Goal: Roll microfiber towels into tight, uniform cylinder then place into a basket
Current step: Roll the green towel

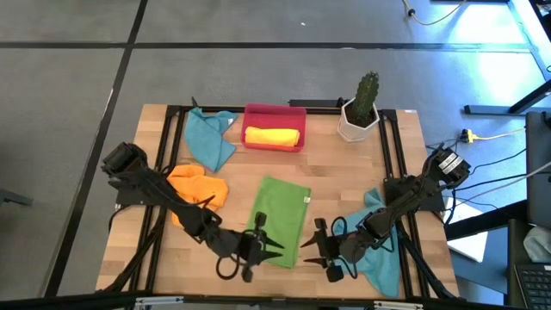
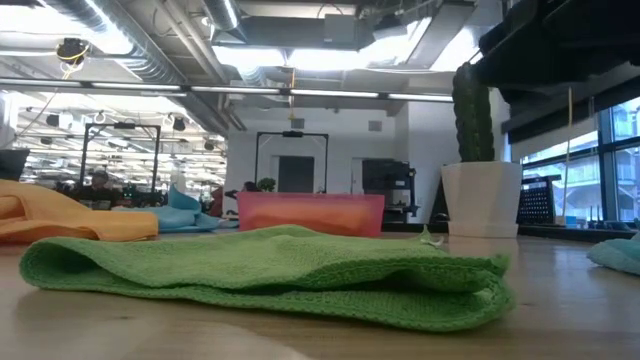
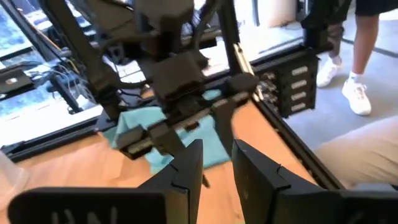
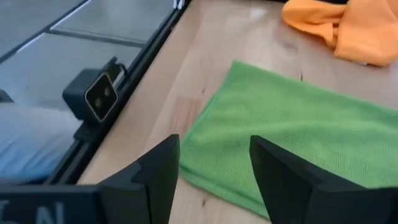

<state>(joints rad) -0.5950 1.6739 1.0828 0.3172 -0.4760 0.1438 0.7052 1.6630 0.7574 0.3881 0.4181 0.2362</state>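
The green towel lies folded flat on the wooden table, near its front edge and about midway across. From table height it shows as a low, doubled-over pad, not rolled. Both claws sit at its near end. The left gripper hangs over the towel's near left part, fingers pointing toward the other arm; in its own wrist view the two dark fingers stand a narrow gap apart with nothing between them, so it holds nothing. The right gripper is just beside the towel's near right corner, pointing back at the left one. Its fingers are about half open, and between them I see only bare wood and the green towel's edge; they grip nothing, and I cannot tell whether the tips touch the cloth.

Farther back, the red basket rests at the table's rear middle with a rolled yellow towel inside it. A teal towel lies crumpled just left of the basket, and an orange towel is bunched at the left, partly under the left arm. Another teal towel lies at the right, under the right arm. A cactus in a white pot stands at the rear right
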